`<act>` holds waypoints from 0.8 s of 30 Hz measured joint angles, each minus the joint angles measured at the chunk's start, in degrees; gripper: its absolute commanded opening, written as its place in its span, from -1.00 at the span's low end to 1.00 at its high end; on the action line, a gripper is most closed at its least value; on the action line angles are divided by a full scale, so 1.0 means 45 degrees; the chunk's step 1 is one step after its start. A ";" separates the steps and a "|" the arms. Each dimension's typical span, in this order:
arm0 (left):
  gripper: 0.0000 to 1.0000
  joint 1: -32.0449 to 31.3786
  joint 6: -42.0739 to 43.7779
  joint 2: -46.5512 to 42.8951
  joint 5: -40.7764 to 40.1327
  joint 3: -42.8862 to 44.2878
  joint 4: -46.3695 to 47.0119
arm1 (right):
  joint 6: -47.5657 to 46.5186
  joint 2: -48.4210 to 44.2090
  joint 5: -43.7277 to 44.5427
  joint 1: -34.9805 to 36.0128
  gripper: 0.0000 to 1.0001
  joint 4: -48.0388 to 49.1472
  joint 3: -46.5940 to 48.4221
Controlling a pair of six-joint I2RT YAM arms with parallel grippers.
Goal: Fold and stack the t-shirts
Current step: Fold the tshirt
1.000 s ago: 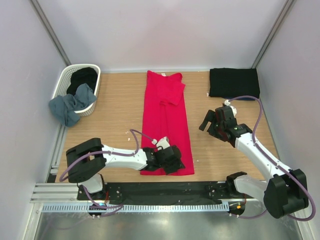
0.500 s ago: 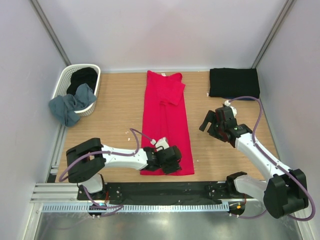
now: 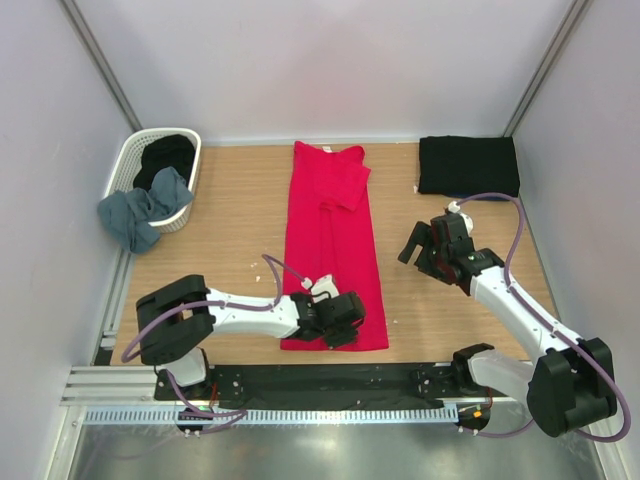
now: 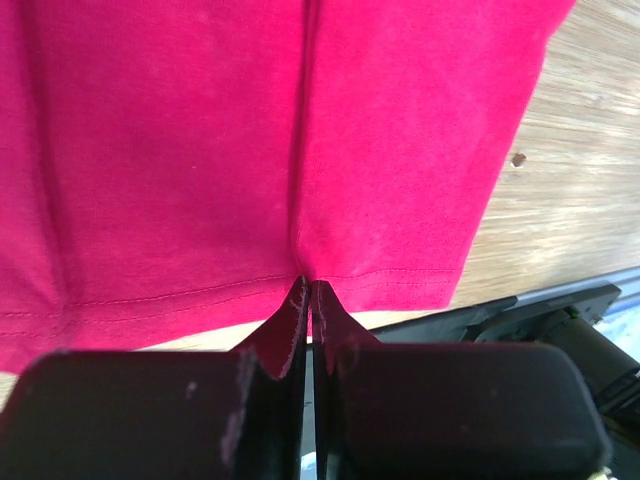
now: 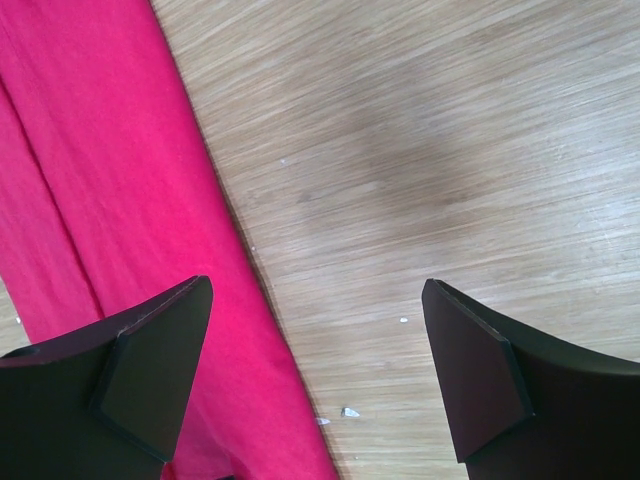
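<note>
A crimson-red t-shirt [image 3: 330, 240] lies folded into a long strip down the middle of the table, collar at the far end. My left gripper [image 3: 345, 330] sits at its near hem. In the left wrist view the left gripper [image 4: 308, 290] is shut, pinching a small ridge of the red t-shirt [image 4: 200, 150] right at the hem stitching. My right gripper [image 3: 418, 245] hovers open just right of the strip. The right wrist view shows the right gripper [image 5: 318, 285] with bare wood between its fingers and the red t-shirt [image 5: 80, 200] under the left finger. A folded black t-shirt [image 3: 468, 165] rests at the far right.
A white lattice basket [image 3: 124, 160] stands at the far left with a black t-shirt [image 3: 165, 155] inside and a grey-blue t-shirt [image 3: 140, 212] hanging over its near rim. A black rail [image 3: 400, 375] runs along the table's near edge, close in front of the hem.
My left gripper has closed from half open to shut on the red t-shirt's near hem. The right arm has not moved.
</note>
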 measured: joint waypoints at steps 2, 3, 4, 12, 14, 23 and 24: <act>-0.99 -0.0005 0.0053 0.0000 -0.0112 0.0131 -0.0282 | -0.0019 -0.0010 -0.0005 0.0000 0.84 0.0005 -0.0068; -1.00 -0.0005 0.0097 0.0000 -0.0165 0.0209 -0.0403 | -0.0039 -0.0019 -0.0010 0.0000 0.85 0.0005 -0.0117; -0.99 -0.0005 0.0175 -0.0015 -0.0223 0.0301 -0.0534 | -0.0049 -0.0019 -0.0019 0.0000 0.85 -0.0015 -0.0146; -1.00 -0.0005 0.0287 -0.0782 -0.0471 0.0321 -0.1190 | -0.0063 -0.0010 -0.0199 -0.0005 0.85 0.0019 -0.0180; -0.99 -0.0005 0.0272 -0.1103 -0.0471 0.0141 -0.1243 | -0.0063 0.0029 -0.0248 -0.0005 0.85 0.0034 -0.0180; -1.00 0.0005 0.0131 -0.1637 -0.0476 -0.0646 -0.1423 | -0.0058 0.0350 -0.0520 -0.0005 0.85 0.0189 -0.0180; -1.00 0.0024 0.0078 -0.1637 -0.0457 -0.0767 -0.1384 | -0.0058 0.0359 -0.0529 -0.0005 0.84 0.0199 -0.0180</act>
